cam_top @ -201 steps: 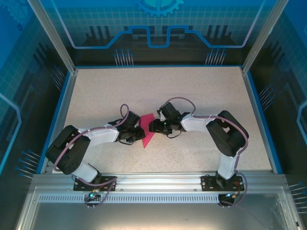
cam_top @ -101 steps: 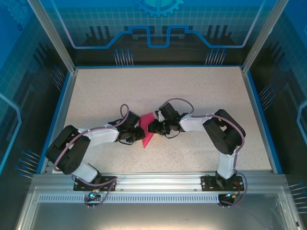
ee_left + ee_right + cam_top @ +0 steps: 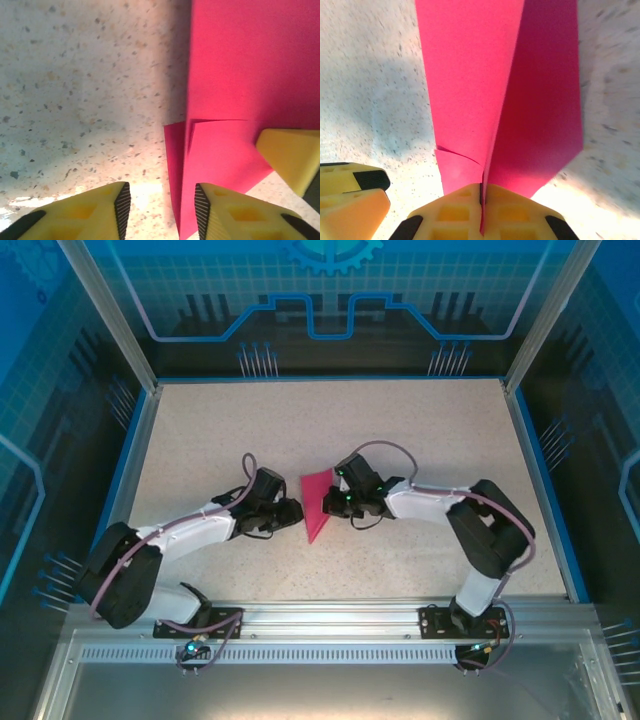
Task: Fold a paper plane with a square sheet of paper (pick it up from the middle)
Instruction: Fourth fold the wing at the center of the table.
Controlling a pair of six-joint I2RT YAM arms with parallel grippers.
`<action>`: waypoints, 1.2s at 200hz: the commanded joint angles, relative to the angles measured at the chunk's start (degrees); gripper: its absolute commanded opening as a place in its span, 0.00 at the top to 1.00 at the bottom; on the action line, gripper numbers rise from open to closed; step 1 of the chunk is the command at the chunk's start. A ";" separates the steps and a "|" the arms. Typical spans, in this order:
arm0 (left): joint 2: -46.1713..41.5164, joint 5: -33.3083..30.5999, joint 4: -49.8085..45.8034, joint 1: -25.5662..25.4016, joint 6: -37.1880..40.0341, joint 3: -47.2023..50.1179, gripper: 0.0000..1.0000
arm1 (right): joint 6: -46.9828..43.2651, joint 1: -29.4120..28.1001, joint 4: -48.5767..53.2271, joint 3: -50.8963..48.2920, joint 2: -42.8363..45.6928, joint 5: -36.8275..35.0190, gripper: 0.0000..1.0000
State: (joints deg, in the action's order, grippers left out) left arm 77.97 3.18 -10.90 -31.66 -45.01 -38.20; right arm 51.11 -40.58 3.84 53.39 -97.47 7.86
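Note:
The magenta-pink paper [image 3: 317,502] is folded into a narrow pointed dart with layered flaps, the paper plane, its tip toward the near edge. My right gripper [image 3: 334,502] is shut on its centre fold [image 3: 481,200], and the wings [image 3: 470,75] spread away to both sides above the table. My left gripper [image 3: 293,510] is open at the plane's left side. The paper's near left edge [image 3: 187,200] lies in the gap just inside the right finger [image 3: 225,215], not pinched. The left gripper's midpoint [image 3: 162,210] is over bare table.
The speckled beige tabletop [image 3: 400,430] has a blue raised rim [image 3: 130,470]. A yellow finger of the right gripper [image 3: 292,155] rests at the paper's right edge, and a left-gripper finger [image 3: 350,200] shows beside the right gripper. Both arms meet mid-table.
Both arms rose a little. The right gripper carried the paper slightly to the right. The left gripper no longer covers the paper and now sits at its left edge.

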 commanded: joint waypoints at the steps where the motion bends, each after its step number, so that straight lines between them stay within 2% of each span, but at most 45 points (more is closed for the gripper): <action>1: -3.52 -0.06 -0.24 0.11 1.94 0.96 0.53 | 3.45 -0.95 6.34 -2.14 4.51 -7.98 1.00; 42: -6.56 0.52 4.69 -1.88 4.64 3.18 0.39 | 11.47 -2.85 9.25 -4.91 7.72 -13.72 1.00; 93: -9.71 -0.62 7.25 -3.27 6.45 6.06 0.32 | 12.61 -5.17 11.88 -0.03 7.96 -17.38 1.00; 123: -10.52 -1.07 7.90 -3.25 5.84 7.05 0.29 | 12.70 -5.65 13.46 0.01 11.16 -20.45 1.00; 161: -9.99 -1.11 8.89 -3.24 5.46 7.26 0.24 | 12.96 -6.00 12.06 -0.21 11.74 -19.87 1.00; 240: -11.22 -3.22 7.74 -3.29 4.58 7.54 0.23 | 8.73 -6.39 12.16 1.73 18.06 -24.76 1.00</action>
State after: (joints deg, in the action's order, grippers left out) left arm 68.03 1.76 -3.53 -34.57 -40.16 -31.66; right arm 62.00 -46.24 15.46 52.34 -83.40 -13.04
